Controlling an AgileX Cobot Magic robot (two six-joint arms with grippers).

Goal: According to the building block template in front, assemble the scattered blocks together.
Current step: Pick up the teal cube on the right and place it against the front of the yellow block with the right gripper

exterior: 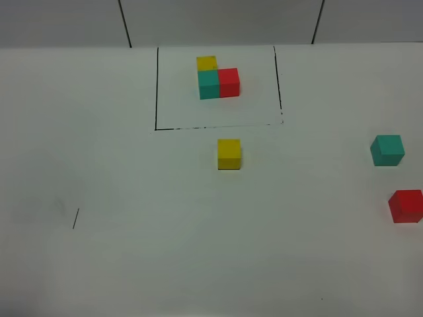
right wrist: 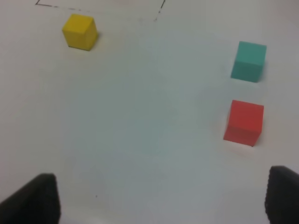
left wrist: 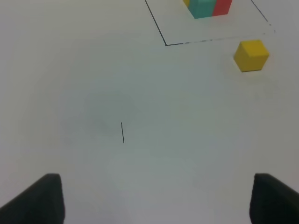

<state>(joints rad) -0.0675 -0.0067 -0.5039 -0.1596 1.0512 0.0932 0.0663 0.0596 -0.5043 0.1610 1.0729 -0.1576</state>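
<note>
The building block template (exterior: 218, 82), a black-lined rectangle around a joined yellow, teal and red L, lies at the far middle of the white worktop (exterior: 132, 264). The yellow block (exterior: 229, 154) sits just outside its near line. The teal block (exterior: 387, 150) and red block (exterior: 406, 205), all plain-faced, lie near each other at the right edge. The left fingers (left wrist: 46, 198) and right fingers (right wrist: 37, 200) stand spread, holding nothing.

No readable text or labels anywhere.

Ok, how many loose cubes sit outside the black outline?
3. The yellow cube lies just in front of the outline, the teal cube far right, the red cube beside it at the picture's edge. None appears hidden.
</note>
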